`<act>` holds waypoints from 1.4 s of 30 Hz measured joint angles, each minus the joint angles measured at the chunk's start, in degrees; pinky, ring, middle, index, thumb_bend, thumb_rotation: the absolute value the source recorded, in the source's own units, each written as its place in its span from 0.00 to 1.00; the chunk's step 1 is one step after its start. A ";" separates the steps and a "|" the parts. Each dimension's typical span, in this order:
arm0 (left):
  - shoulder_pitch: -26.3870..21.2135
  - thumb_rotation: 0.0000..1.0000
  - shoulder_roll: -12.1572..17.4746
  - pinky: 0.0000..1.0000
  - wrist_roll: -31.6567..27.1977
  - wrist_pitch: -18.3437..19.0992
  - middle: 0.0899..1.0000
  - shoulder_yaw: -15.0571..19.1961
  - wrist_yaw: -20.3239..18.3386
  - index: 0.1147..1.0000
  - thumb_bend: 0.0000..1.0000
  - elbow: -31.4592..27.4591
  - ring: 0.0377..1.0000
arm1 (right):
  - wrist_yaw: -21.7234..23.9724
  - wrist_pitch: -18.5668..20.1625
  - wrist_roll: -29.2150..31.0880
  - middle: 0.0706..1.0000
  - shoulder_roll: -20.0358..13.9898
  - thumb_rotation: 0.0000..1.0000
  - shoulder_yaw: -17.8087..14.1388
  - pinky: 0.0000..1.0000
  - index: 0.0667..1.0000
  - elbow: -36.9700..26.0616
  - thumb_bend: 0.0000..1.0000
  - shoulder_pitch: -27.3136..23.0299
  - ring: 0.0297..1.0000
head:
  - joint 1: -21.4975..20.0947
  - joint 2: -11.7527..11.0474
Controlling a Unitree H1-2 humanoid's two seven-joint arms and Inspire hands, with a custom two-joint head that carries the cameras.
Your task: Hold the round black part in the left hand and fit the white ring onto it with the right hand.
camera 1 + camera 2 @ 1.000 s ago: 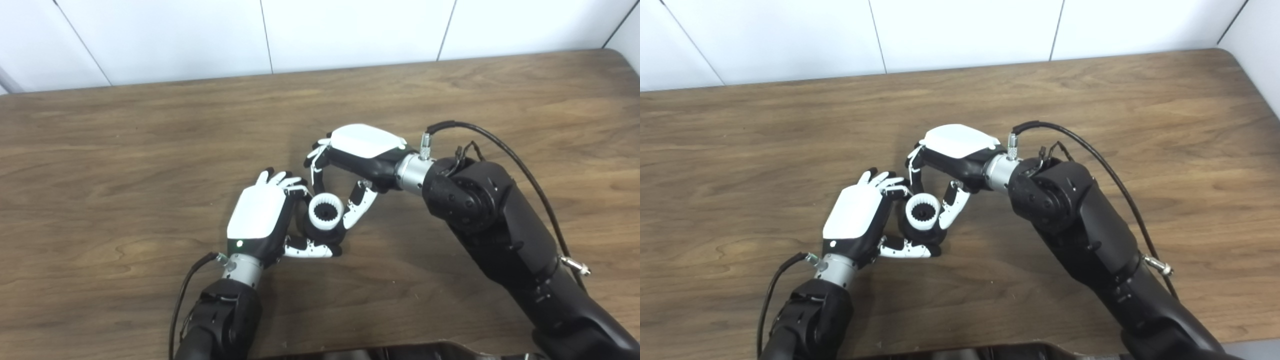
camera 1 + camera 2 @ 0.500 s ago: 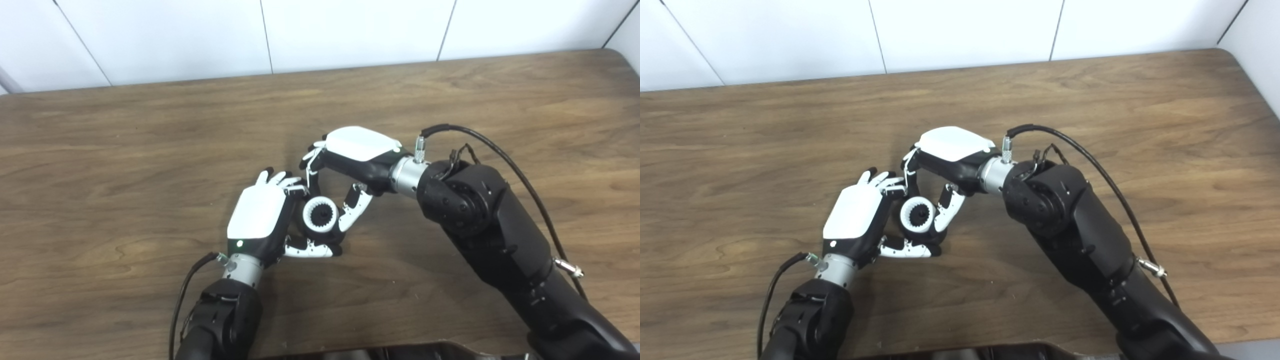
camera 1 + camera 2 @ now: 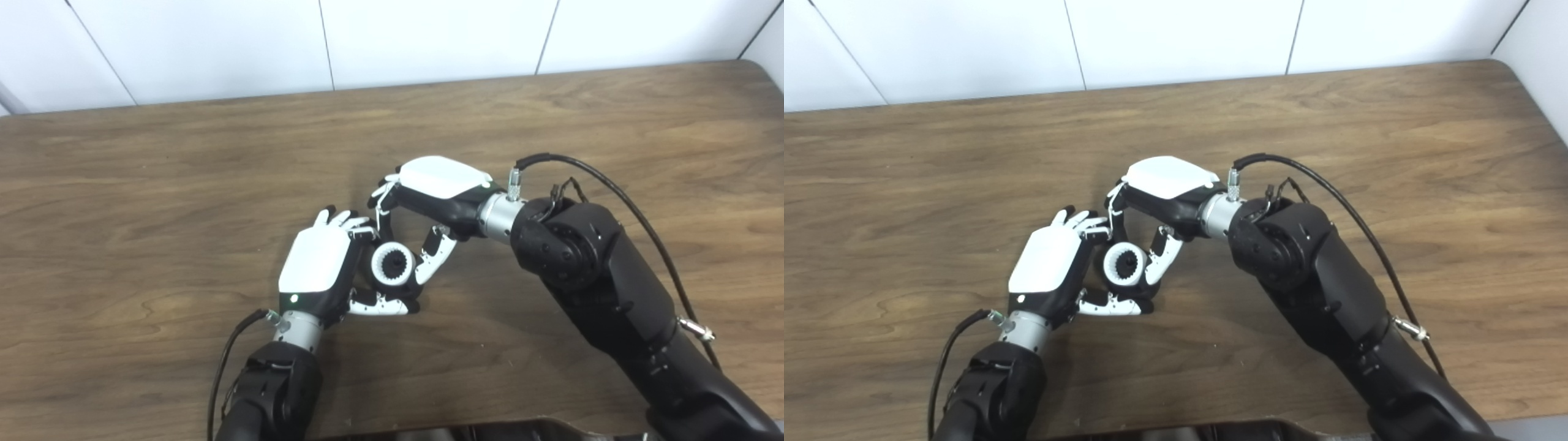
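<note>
Near the middle of the brown wooden table (image 3: 184, 184), the left hand (image 3: 318, 266) curls around the round black part (image 3: 373, 283), its fingers on the far side and its thumb lying along the near side, so the part is held between them just above or on the table; which of the two cannot be told. Most of the black part is hidden by the hand and by the white ring (image 3: 393, 263), which sits on top of it. The ring is a short, thick white collar with a circle of small teeth lining its inner edge and a dark hole at its centre, and it faces up toward the cameras, slightly tilted. The right hand (image 3: 429, 196) reaches in from the right with its white back turned up; its fingers come down on the far side of the ring and its thumb (image 3: 436, 257) presses against the ring's right side, so this hand grips the ring. A black cable (image 3: 612, 184) loops over the right forearm.
</note>
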 measured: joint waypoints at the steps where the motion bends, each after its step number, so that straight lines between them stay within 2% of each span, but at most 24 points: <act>1: 0.00 0.05 0.00 0.99 0.00 0.00 0.80 0.00 0.00 0.42 0.52 0.00 0.90 | 0.01 0.02 0.08 0.83 -0.01 0.13 -0.12 1.00 0.45 0.23 0.52 0.00 0.93 | 0.00 0.00; 10: 0.00 0.05 0.00 0.99 0.02 -0.01 0.80 -0.05 0.05 0.42 0.52 0.02 0.90 | 0.51 0.78 1.35 0.84 -0.16 0.13 -1.55 1.00 0.45 0.69 0.52 -0.03 0.95 | 0.09 0.00; 42: 0.00 0.05 -0.04 0.99 0.05 0.14 0.80 -0.07 0.07 0.42 0.52 0.02 0.90 | -0.36 -0.08 0.44 0.84 -0.03 0.14 -0.35 1.00 0.45 1.77 0.52 0.13 0.93 | -0.18 0.09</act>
